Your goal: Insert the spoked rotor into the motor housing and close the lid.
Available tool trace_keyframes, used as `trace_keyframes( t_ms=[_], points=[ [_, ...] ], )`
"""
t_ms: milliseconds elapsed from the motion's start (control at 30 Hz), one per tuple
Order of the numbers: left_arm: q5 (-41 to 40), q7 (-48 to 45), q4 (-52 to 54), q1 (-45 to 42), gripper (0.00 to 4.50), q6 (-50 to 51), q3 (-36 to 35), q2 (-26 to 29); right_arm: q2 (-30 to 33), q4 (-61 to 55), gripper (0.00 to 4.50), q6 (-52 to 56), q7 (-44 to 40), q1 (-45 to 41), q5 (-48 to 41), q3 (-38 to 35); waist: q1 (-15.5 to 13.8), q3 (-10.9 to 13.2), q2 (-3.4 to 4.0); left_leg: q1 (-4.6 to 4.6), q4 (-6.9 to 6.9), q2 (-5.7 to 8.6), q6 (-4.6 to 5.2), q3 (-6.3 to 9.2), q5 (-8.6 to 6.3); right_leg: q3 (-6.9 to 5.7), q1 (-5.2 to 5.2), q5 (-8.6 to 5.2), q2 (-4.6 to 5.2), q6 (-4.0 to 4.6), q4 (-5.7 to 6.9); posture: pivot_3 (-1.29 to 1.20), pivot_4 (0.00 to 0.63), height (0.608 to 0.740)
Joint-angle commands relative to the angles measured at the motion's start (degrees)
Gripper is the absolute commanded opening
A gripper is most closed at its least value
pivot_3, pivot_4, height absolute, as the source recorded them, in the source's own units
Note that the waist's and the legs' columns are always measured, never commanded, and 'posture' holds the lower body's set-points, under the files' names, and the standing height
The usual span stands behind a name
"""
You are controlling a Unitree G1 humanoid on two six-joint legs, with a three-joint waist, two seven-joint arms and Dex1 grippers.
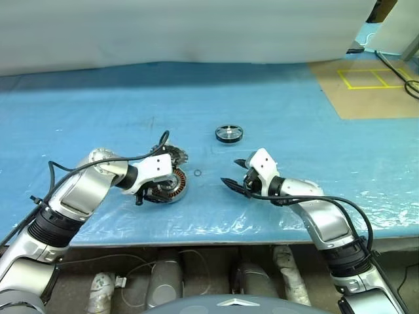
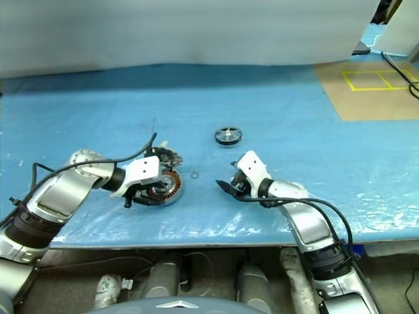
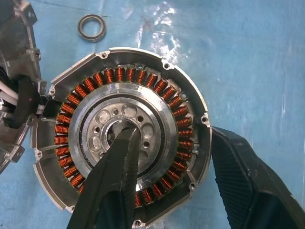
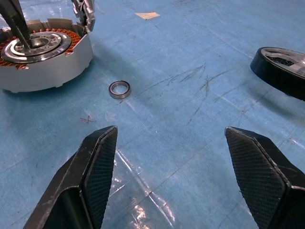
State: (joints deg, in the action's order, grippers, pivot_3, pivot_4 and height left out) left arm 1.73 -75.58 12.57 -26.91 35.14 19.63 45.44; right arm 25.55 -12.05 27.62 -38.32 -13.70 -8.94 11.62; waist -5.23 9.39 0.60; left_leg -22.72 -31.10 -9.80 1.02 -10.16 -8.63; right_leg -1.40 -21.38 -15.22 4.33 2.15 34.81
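The motor housing (image 1: pixel 173 188) lies near the table's front left, its copper windings (image 3: pixel 100 81) facing up around a pale hub. My left gripper (image 3: pixel 171 136) reaches down onto it. One finger (image 3: pixel 114 176) sits in the hub's bore and the other finger (image 3: pixel 243 176) presses the outer rim, so it is shut across the housing wall. A grey ribbed lid (image 1: pixel 177 156) lies just behind the housing, partly hidden by my left hand. The dark spoked rotor (image 1: pixel 229 133) rests flat further back, at the centre. My right gripper (image 4: pixel 171 133) hovers open and empty in front of the rotor.
A small metal ring (image 1: pixel 198 173) lies on the blue sheet between the housing and my right gripper. A dark cable clip (image 3: pixel 24 102) joins the housing's side. The table's front edge (image 1: pixel 209 235) runs close below both hands. A brown floor patch with yellow tape (image 1: pixel 370 78) is at far right.
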Motion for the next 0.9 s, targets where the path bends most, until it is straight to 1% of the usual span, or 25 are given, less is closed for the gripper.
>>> trace_keyframes(
  t_ms=[33, 333, 500, 600, 667, 700, 767, 800, 833, 900],
  points=[
    [-0.68, -1.68, -2.06, 0.98, 2.0, -2.59, 3.31, 0.17, -0.12, -0.85, 3.77, -1.58, -0.22, -0.93, -0.15, -0.55, -0.07, 0.0, 0.01, 0.02, 0.02, -0.01, 0.0, 0.0, 0.0, 0.0, 0.01, 0.0, 0.0, -0.01, 0.0, 0.0, 0.15, 0.74],
    [-0.78, 0.46, -5.12, -1.87, 2.0, -2.78, 2.61, -2.08, -0.87, 0.16, 3.77, -2.41, 0.16, -1.47, 0.38, -0.17, -0.31, -0.03, 0.1, 0.14, 0.03, 0.01, -0.06, 0.0, 0.03, -0.01, 0.16, -0.01, 0.02, -0.03, 0.01, 0.0, 0.15, 0.74],
    [-2.55, -0.62, -3.59, -1.92, 2.0, -2.03, 1.42, -1.52, -1.12, 0.33, 3.77, -2.72, 0.28, -1.34, 0.57, -0.33, -0.31, -0.03, 0.1, 0.22, 0.04, 0.0, -0.01, 0.0, 0.0, -0.01, 0.21, -0.02, 0.02, -0.03, 0.02, 0.0, 0.15, 0.74],
    [-1.68, -1.26, -3.95, -1.53, 2.0, -6.08, 1.98, -0.32, -1.39, 0.57, 3.77, -2.92, 0.42, -1.44, 0.79, -0.17, -0.28, -0.03, 0.1, 0.16, 0.04, 0.0, -0.01, 0.0, 0.01, -0.01, 0.16, -0.02, 0.02, -0.04, 0.01, 0.0, 0.15, 0.74],
    [-1.73, -0.43, -4.48, -1.62, 2.66, -6.41, 1.73, -0.75, -1.49, 0.78, 3.77, -3.05, 0.47, -1.55, 0.92, -0.04, -0.25, -0.02, 0.09, 0.05, 0.05, 0.0, -0.05, 0.0, 0.03, -0.01, 0.06, -0.02, 0.01, -0.04, -0.02, 0.0, 0.15, 0.74],
    [-1.88, -0.12, -4.62, -1.74, 2.9, -6.25, 1.56, -0.99, -1.53, 0.83, 3.77, -3.09, 0.45, -1.57, 0.93, -0.02, -0.18, -0.01, 0.06, 0.0, 0.05, 0.0, -0.13, 0.0, 0.08, -0.01, 0.01, -0.02, 0.01, -0.04, -0.03, 0.0, 0.15, 0.74],
    [-2.31, 4.19, -5.63, -3.09, 3.54, -4.79, -0.7, -3.8, -1.72, 0.99, 3.77, -3.28, 0.16, -1.65, 0.58, -0.21, -0.24, -0.01, 0.07, -0.21, 0.03, -0.03, -0.17, 0.0, 0.12, -0.03, -0.18, -0.02, -0.02, -0.04, -0.02, 0.0, 0.15, 0.74],
    [-2.83, 3.81, -5.18, -3.44, 3.9, -4.32, -1.16, -3.46, -1.82, 1.07, 3.77, -3.19, -0.04, -1.7, 0.2, -0.43, -0.27, 0.0, 0.06, -0.26, 0.02, 0.0, -0.18, 0.0, 0.13, -0.04, -0.21, -0.02, -0.01, -0.04, 0.01, 0.0, 0.15, 0.74],
    [-3.65, 2.12, -3.95, -3.17, 4.19, -4.47, -1.55, -1.87, -1.82, 1.03, 3.77, -3.16, -0.31, -1.66, -0.06, -0.54, -0.16, 0.03, 0.0, -0.34, -0.01, -0.02, -0.18, 0.0, 0.13, -0.06, -0.28, -0.01, -0.01, -0.04, 0.04, 0.0, 0.15, 0.74],
    [-5.58, -0.16, -2.17, -2.91, 4.19, -3.86, -2.7, 0.63, -1.83, 0.92, 3.77, -3.05, -0.79, -1.63, -0.44, -0.78, 0.26, 0.09, -0.12, -0.48, -0.08, -0.08, -0.18, 0.0, 0.14, -0.06, -0.46, -0.01, -0.05, -0.04, 0.11, 0.0, 0.15, 0.74]
  ],
)
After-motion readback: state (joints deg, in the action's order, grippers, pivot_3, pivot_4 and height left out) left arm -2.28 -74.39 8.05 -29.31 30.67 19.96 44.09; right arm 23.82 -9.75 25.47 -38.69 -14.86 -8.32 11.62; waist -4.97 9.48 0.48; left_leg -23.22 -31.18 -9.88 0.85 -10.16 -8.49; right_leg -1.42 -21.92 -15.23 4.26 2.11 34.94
